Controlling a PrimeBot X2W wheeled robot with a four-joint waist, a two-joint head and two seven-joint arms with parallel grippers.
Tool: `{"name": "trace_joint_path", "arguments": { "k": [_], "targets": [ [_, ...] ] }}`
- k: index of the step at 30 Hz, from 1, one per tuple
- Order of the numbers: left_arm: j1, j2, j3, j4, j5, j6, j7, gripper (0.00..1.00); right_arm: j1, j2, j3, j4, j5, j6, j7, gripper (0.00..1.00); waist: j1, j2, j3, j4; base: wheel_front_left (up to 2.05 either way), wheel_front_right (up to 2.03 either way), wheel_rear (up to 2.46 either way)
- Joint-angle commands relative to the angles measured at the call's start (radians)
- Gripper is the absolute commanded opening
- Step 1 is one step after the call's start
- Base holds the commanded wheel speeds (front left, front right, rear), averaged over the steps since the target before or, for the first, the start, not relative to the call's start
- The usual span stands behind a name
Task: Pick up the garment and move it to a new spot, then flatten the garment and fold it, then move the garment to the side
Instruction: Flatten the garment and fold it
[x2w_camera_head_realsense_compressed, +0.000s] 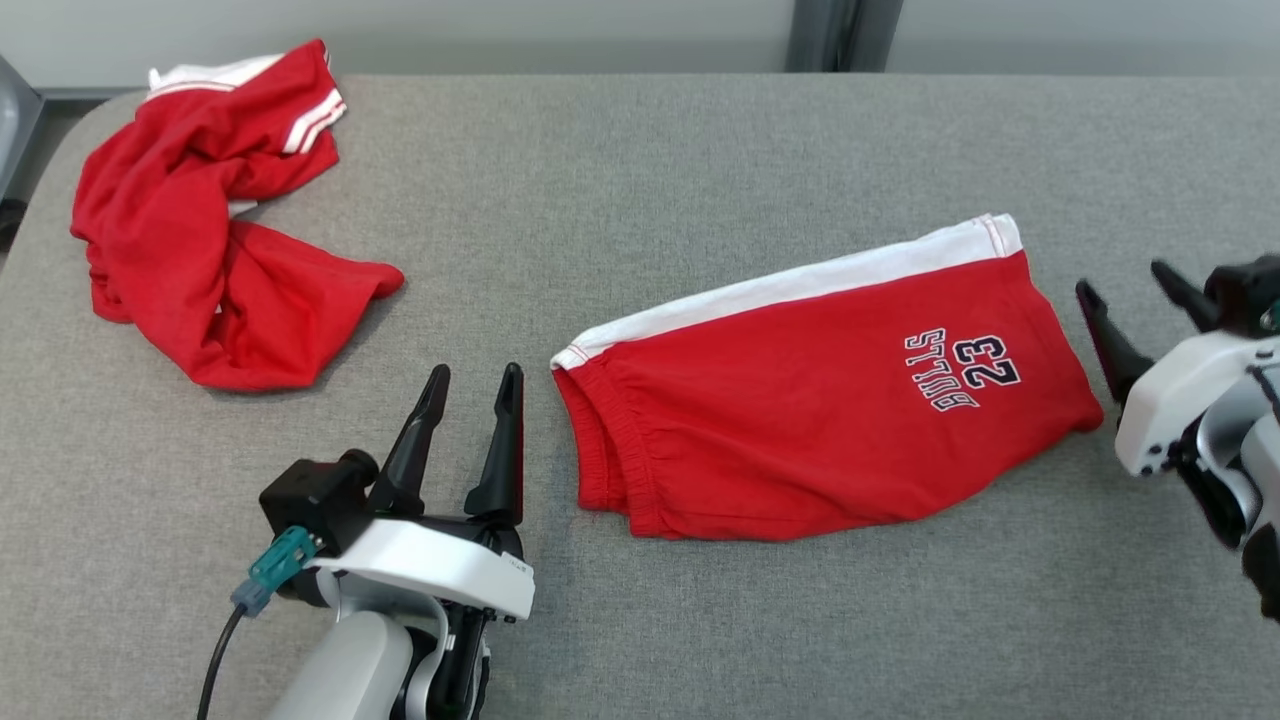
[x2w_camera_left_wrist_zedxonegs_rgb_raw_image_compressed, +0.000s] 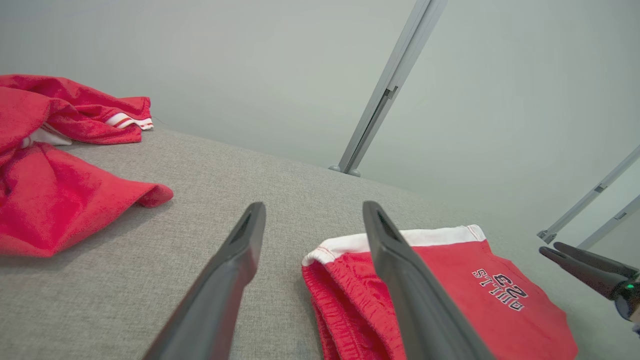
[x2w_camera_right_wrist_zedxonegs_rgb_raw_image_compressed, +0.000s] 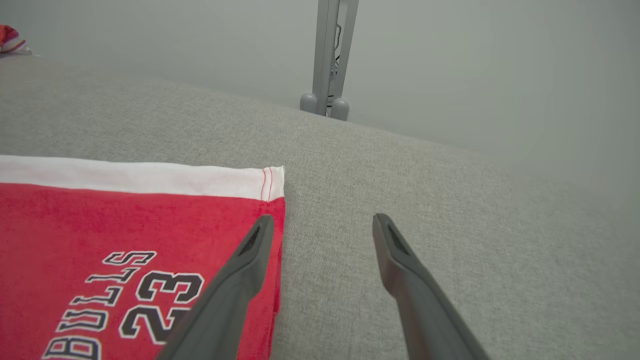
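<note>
Grey fabric-covered table (x2w_camera_head_realsense_compressed: 700, 160), seen from the robot's side. The folded red shorts (x2w_camera_head_realsense_compressed: 830, 400) lie flat near the middle of the table, a little toward the robot's right, set slightly aslant. The white side stripe (x2w_camera_head_realsense_compressed: 800, 285) runs along the far edge, the gathered waistband (x2w_camera_head_realsense_compressed: 600, 440) faces the robot's left, and the "BULLS 23" print (x2w_camera_head_realsense_compressed: 960, 370) sits near the right-hand end. The left gripper (x2w_camera_head_realsense_compressed: 477, 370) is just beside the waistband end, fingers spread and pointing away from the robot, nothing between them. In the left wrist view the right-hand finger (x2w_camera_left_wrist_zedxonegs_rgb_raw_image_compressed: 400, 265) overlaps the shorts' corner, but whether it touches the cloth cannot be told. The right gripper (x2w_camera_head_realsense_compressed: 1122, 280) is just off the opposite end of the shorts, fingers likewise parted and empty. In the right wrist view one finger (x2w_camera_right_wrist_zedxonegs_rgb_raw_image_compressed: 240, 280) crosses over the hem by the print and the other is over bare table; contact cannot be judged there either. A crumpled red garment (x2w_camera_head_realsense_compressed: 210, 220) with white trim lies in a heap at the far left corner of the table, well apart from the shorts and from both grippers. A grey metal post (x2w_camera_right_wrist_zedxonegs_rgb_raw_image_compressed: 327, 50) stands beyond the table's far edge.
</note>
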Motion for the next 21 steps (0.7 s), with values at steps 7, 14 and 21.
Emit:
{"name": "trace_joint_path", "arguments": {
  "k": [7, 14, 21],
  "targets": [
    [0.061, -0.029, 0.081, -0.021, 0.044, -0.04, -0.005, 1.0, 0.081, 0.012, 0.045, 0.01, 0.084, 0.0, 0.098, 1.0, 0.0, 0.0, -0.047, 0.019, 0.0, 0.0, 0.0],
    [0.086, -0.058, 0.148, -0.024, 0.049, -0.067, -0.005, 1.0, 0.103, 0.035, 0.04, 0.041, 0.17, 0.0, 0.187, 1.0, 0.0, 0.0, -0.049, 0.044, 0.0, 0.0, 0.0],
    [0.089, -0.07, 0.188, -0.016, 0.067, -0.088, -0.005, 1.0, 0.113, 0.068, 0.034, 0.065, 0.247, 0.0, 0.261, 1.0, 0.0, 0.0, -0.038, 0.06, 0.0, 0.0, 0.0]
  ]
}}
